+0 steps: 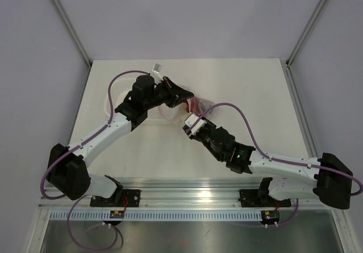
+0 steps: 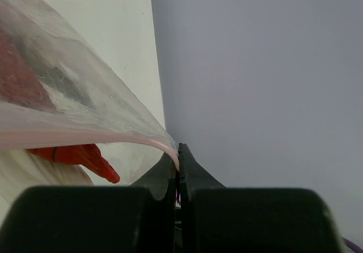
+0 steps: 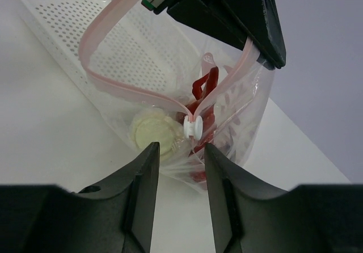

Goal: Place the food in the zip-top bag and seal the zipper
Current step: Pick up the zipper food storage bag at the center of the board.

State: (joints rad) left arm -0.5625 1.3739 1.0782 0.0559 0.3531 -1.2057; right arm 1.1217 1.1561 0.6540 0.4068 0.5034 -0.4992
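The left jaws pinch the thin pink zipper strip [image 2: 165, 146] of the clear crinkly plastic bag [image 3: 241, 117], held up beside the white holey basket [image 3: 57, 15]; the right jaws gape open around its small white slider [image 3: 193, 127]; a crooked pull could tug the bag free, unsealed.

The white-shelled left arm [image 1: 105, 134] and white-shelled right arm [image 1: 289, 163] carry chunky black joint housings [image 1: 68, 173], each trailing a looping purple cable [image 1: 116, 81]; a tiny green light [image 1: 239, 156] glows on the right one, and the right gripper [image 3: 180, 151] has matte black wedge fingers [image 3: 142, 190]
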